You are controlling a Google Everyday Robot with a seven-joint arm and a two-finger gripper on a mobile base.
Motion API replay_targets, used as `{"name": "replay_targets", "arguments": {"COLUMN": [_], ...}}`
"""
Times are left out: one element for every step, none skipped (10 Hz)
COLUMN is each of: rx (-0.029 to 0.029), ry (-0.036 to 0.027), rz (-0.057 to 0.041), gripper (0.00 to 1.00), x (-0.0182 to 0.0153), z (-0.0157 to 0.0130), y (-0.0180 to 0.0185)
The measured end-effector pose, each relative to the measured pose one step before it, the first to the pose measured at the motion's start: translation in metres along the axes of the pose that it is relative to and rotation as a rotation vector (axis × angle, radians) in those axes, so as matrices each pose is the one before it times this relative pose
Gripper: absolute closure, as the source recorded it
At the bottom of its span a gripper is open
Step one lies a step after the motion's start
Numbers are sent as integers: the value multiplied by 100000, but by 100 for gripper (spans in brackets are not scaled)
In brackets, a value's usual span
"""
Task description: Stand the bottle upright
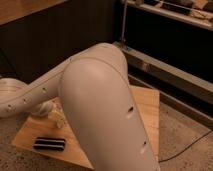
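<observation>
Hanging well above the left of the wooden bench (pixel 150 107), my fingers (pixel 49 110) sit beyond the black ribbed bar (pixel 49 144). Apart or together, I cannot tell. I judge this the step before grasping; next comes a secure hold, then tipping the bottle upright.

Noted: my arm (pixel 100 100) has a smooth, matt off-white plastic shell; counter (pixel 148 107) pale matt wood; ribbed bar (pixel 49 144) dull black; gripper fingers translucent pale plastic. My gripper (pixel 49 111) sits well above the counter's left.
</observation>
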Motion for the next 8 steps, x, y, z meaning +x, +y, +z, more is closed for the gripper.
{"name": "replay_targets", "arguments": {"rx": [-169,-386,-101,4,290,443,321,145], "ry": [-34,-97,-457,-1083,-2702,-3355,-3009,-1933], "rz": [22,540,838,1217,3405,4300,4614,3451], "gripper": [20,20,20,20,20,20,20,20], "x": [40,237,265,250,481,698,1024,901], "z": [-15,37,-63,-102,-369,-405,-230,-72], "y": [-21,-29,-47,-80,-226,-357,-365,-272]}}
